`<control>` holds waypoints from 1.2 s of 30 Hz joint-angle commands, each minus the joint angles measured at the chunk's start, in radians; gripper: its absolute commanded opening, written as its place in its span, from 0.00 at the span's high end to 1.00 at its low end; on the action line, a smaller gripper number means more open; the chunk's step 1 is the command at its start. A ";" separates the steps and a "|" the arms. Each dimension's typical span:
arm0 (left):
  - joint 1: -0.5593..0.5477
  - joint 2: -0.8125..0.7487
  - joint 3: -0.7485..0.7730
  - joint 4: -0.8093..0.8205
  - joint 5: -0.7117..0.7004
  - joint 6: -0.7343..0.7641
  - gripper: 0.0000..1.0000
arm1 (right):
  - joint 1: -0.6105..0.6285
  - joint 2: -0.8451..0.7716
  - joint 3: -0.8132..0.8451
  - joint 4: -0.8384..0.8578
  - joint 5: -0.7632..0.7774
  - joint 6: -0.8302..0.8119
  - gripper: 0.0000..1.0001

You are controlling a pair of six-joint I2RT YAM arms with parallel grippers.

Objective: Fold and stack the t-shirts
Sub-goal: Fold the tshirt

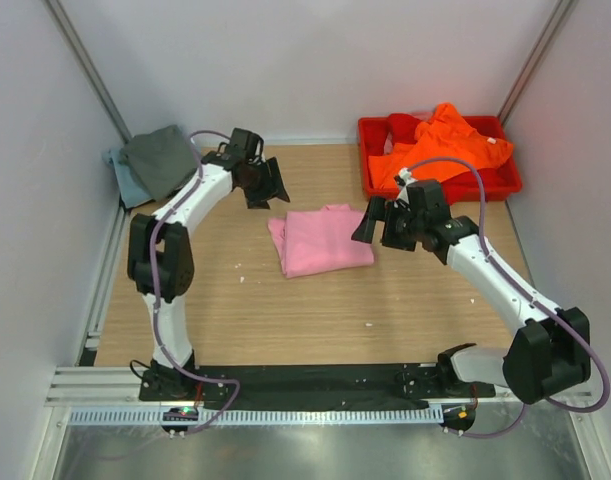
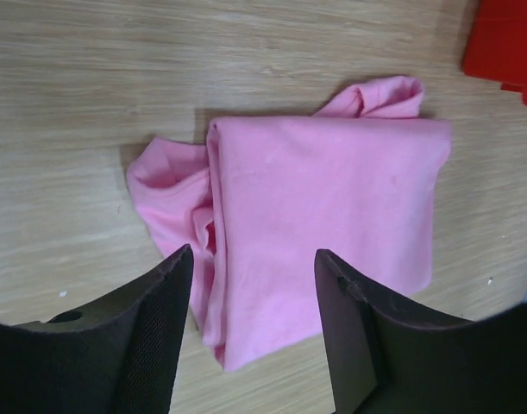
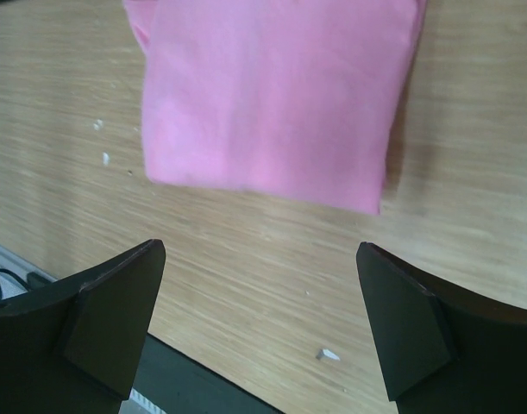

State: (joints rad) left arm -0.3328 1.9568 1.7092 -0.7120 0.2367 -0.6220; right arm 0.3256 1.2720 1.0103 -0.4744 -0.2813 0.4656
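A folded light pink t-shirt (image 1: 320, 240) lies flat in the middle of the table; it also shows in the left wrist view (image 2: 323, 250) and the right wrist view (image 3: 272, 95). A bright orange t-shirt (image 1: 440, 145) lies crumpled in the red tray (image 1: 370, 130). A dark grey t-shirt (image 1: 160, 160) rests on a pale blue-grey one (image 1: 123, 178) at the back left. My left gripper (image 1: 265, 187) is open and empty, above the table just behind the pink shirt. My right gripper (image 1: 377, 225) is open and empty, just right of the pink shirt.
White walls close in the table on the left, back and right. A black strip (image 1: 315, 380) runs along the near edge by the arm bases. Small white crumbs (image 3: 329, 354) lie on the wood.
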 commanded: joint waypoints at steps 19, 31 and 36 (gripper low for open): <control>-0.026 0.346 0.210 0.089 0.047 0.027 0.62 | -0.043 0.127 0.010 0.112 0.087 -0.016 0.06; -0.026 0.312 0.147 0.118 0.055 0.021 0.90 | -0.102 0.650 0.278 0.273 -0.047 -0.025 0.37; -0.026 0.306 0.129 0.126 0.047 0.024 0.94 | -0.117 0.708 0.301 0.315 -0.055 -0.024 0.38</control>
State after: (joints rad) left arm -0.3592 2.2974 1.8488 -0.6170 0.2668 -0.6014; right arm 0.2184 1.9610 1.2625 -0.2287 -0.3107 0.4480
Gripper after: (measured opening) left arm 0.067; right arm 0.624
